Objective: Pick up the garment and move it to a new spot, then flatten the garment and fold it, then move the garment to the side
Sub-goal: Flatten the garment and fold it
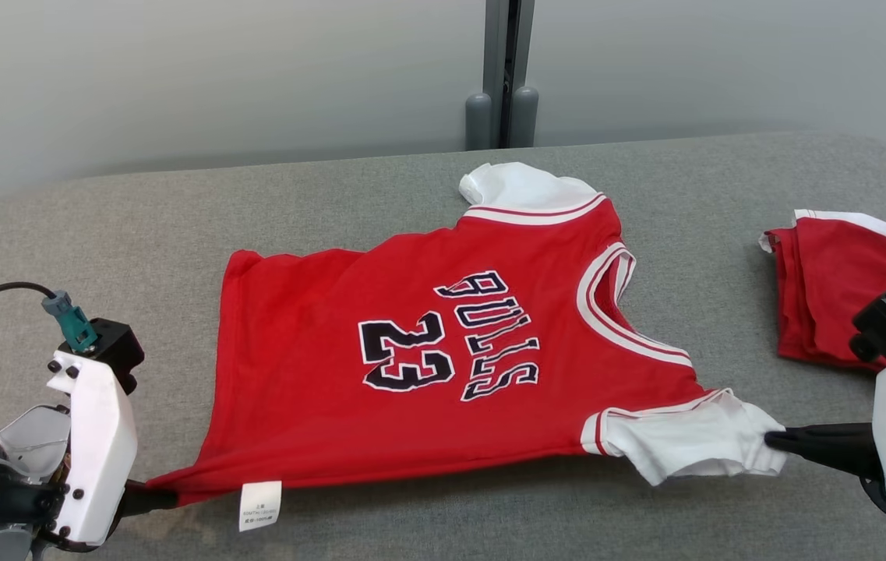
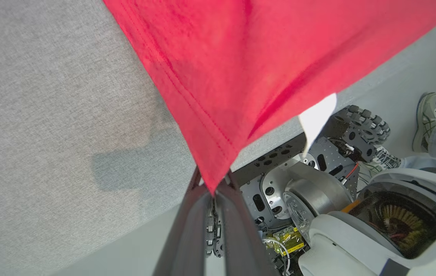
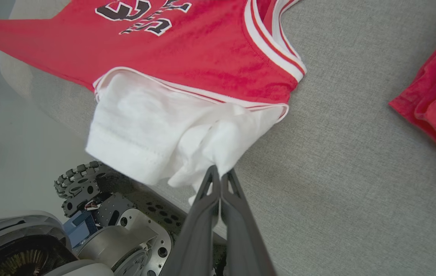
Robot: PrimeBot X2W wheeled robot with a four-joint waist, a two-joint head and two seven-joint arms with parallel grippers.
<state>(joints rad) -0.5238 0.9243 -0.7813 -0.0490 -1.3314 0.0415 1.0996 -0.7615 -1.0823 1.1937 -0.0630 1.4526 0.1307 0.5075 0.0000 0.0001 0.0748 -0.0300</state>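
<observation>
Left wrist view: the left gripper (image 2: 213, 186) has its two dark fingers pressed together on the near hem corner of the red jersey (image 2: 241, 76), and the cloth fans out taut from the fingertips. This corner sits at the near edge of the table (image 1: 100, 234), toward the table's left end. A white label (image 1: 259, 505) hangs from the near side seam just beside the clamped corner. In the right wrist view, the right gripper (image 3: 219, 174) is likewise closed, with bunched fabric of the near white sleeve (image 3: 145, 130) pinched between its fingertips. This sleeve also lies at the near edge of the table, toward the right end. Between the two grip points the near side of the jersey is drawn into an almost straight line along that edge. The jersey lies spread front-up across the middle of the grey padded table. Its hem faces the left end and its collar the right end, and the printed number and lettering are visible. The far white sleeve (image 1: 520, 187) lies crumpled toward the far edge. A folded red garment (image 1: 832, 288) rests at the right end of the table, well apart from the jersey. Below the table edge, the left wrist view shows the robot's wheeled base (image 2: 317, 184) and a person's shoe (image 2: 426, 119) on the floor.
</observation>
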